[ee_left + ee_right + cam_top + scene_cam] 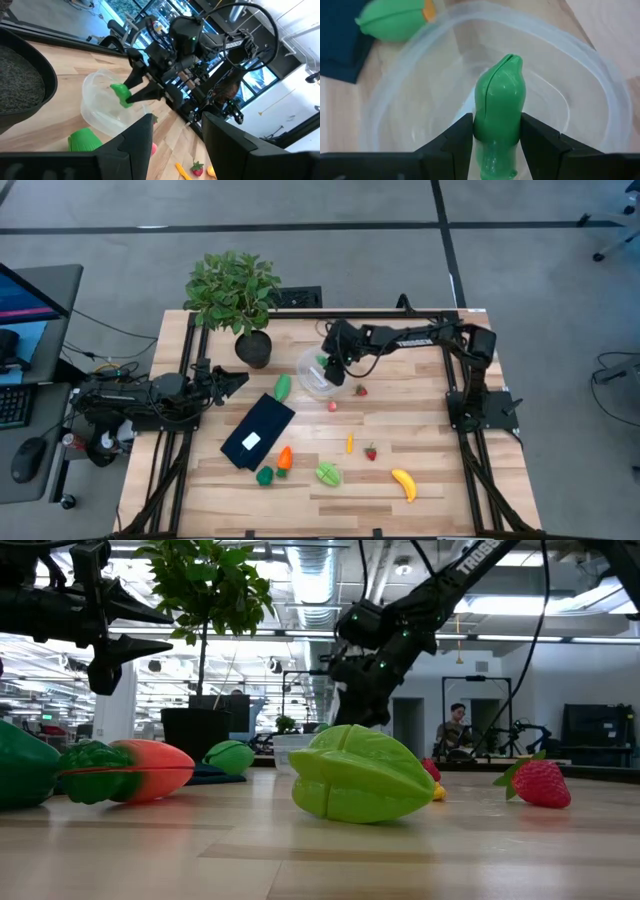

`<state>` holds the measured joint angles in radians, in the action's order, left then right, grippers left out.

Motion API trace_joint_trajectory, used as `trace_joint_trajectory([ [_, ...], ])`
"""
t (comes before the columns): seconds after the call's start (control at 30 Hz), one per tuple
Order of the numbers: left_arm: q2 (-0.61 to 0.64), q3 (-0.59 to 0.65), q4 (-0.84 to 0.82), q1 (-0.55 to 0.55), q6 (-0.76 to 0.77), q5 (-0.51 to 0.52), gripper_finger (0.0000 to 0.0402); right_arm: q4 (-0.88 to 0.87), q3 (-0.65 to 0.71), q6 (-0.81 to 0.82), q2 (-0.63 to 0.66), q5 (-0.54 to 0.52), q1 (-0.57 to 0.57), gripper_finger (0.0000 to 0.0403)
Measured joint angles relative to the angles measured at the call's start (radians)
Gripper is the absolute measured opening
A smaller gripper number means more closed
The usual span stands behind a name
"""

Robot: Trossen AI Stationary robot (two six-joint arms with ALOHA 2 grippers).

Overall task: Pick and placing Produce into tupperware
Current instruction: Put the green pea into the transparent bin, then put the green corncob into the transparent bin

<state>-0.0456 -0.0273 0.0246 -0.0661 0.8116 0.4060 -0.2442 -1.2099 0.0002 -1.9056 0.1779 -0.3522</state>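
Note:
My right gripper (324, 367) is over the clear round tupperware (318, 376) near the table's far middle, shut on a green oblong piece of produce (498, 97). More produce lies on the table: a green piece (283, 386), strawberries (361, 390) (371, 452), a carrot (285, 458), a green star-shaped fruit (328, 473) and a banana (404, 483). My left gripper (236, 380) waits at the left edge, level, slightly open and holding nothing. My right gripper pinches the green piece's two sides (479, 131) between its two fingers (454, 137). The fingers slant down from the table's right side. The piece's rounded end (120, 92) sticks out past the fingertips over the tupperware's opening, clear of the table.
A potted plant (240, 300) stands at the far left, just beside the tupperware. A dark flat rectangle with a white label (258, 430) lies left of the middle. Bare wood shows along the near edge and at the right.

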Motion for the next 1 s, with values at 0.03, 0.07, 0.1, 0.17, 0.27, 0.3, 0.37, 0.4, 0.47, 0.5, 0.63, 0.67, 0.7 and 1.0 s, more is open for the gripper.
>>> trace_joint_trajectory([
  [0.03, 0.000, 0.000, 0.000, 0.000, 0.000, 0.000, 0.0160, 0.002, 0.000, 0.000, 0.000, -0.003, 0.001, 0.0148],
  [0.07, 0.000, 0.000, 0.000, 0.000, 0.000, 0.000, 0.0160, 0.001, 0.000, 0.000, 0.002, -0.010, 0.001, 0.0148],
  [0.1, 0.000, 0.000, 0.000, 0.000, 0.000, 0.000, 0.0160, -0.003, 0.000, 0.000, 0.004, -0.018, 0.000, 0.0148],
  [0.17, 0.000, 0.000, 0.000, 0.000, -0.002, 0.000, 0.0160, 0.001, -0.001, 0.000, 0.010, -0.023, -0.004, 0.0146],
  [0.27, 0.000, 0.000, 0.000, 0.000, -0.010, 0.001, 0.0160, -0.010, -0.001, 0.000, 0.010, -0.024, -0.016, 0.0144],
  [0.3, 0.000, 0.000, 0.000, 0.000, -0.010, 0.001, 0.0160, -0.013, -0.001, 0.000, 0.010, -0.023, -0.019, 0.0145],
  [0.37, 0.000, 0.000, 0.000, 0.000, -0.010, 0.001, 0.0160, -0.013, -0.001, 0.000, 0.010, -0.022, -0.021, 0.0149],
  [0.4, 0.000, 0.000, 0.000, 0.000, -0.010, 0.001, 0.0160, -0.013, -0.001, 0.000, 0.010, -0.021, -0.021, 0.0152],
  [0.47, 0.000, 0.000, 0.000, 0.000, -0.010, 0.001, 0.0160, -0.013, -0.001, 0.000, 0.010, -0.021, -0.021, 0.0160],
  [0.5, 0.000, 0.000, 0.000, 0.000, -0.010, 0.001, 0.0160, -0.012, -0.001, 0.000, 0.010, -0.020, -0.021, 0.0165],
  [0.63, 0.000, 0.000, 0.000, 0.000, -0.010, 0.001, 0.0160, -0.013, -0.001, 0.000, 0.010, -0.019, -0.023, 0.0185],
  [0.67, 0.000, 0.000, 0.000, 0.000, -0.010, 0.001, 0.0160, -0.013, -0.001, 0.001, 0.010, -0.019, -0.023, 0.0189],
  [0.7, 0.000, 0.000, 0.000, 0.000, -0.010, 0.002, 0.0160, -0.013, -0.001, 0.000, 0.009, -0.019, -0.023, 0.0194],
  [1.0, 0.000, 0.000, 0.000, 0.000, -0.009, 0.002, 0.0160, -0.050, 0.000, -0.008, 0.100, -0.018, -0.013, 0.0210],
])
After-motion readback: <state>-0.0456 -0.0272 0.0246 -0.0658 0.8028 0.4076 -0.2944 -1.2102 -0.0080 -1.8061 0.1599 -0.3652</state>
